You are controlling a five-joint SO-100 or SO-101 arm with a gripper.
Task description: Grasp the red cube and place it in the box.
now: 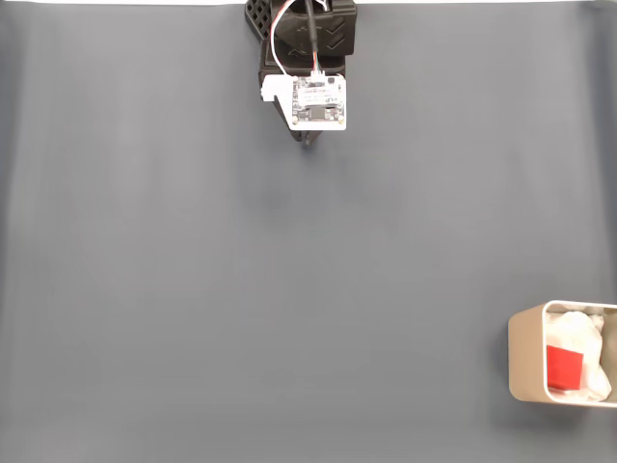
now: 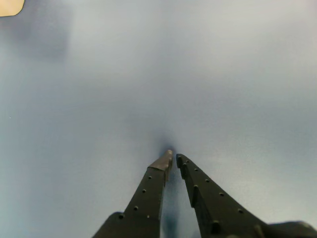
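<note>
In the fixed view the red cube [image 1: 565,367] sits inside the box [image 1: 525,359]. It rests on the soft white lining [image 1: 581,331], near the left wall of the box. The box stands at the right edge of the grey tabletop [image 1: 241,289], close to the bottom right corner, and part of it runs past the side of the picture.

The arm is at the top edge of the tabletop, about in the middle. A white board [image 1: 318,101] with wires rides on it and covers most of what is under it. The gripper [image 1: 308,141] pokes out just below that board as a small dark tip. So the cube and the gripper are well apart: one is at the top edge, the other is down by the bottom right corner.

In the wrist view the gripper [image 2: 174,158] points down at bare grey tabletop. Its two black fingers [image 2: 148,196] almost meet at the tips, with just a thin gap, and nothing is between them. A beige corner of the box [image 2: 10,6] peeks in at the top left of that view.
</note>
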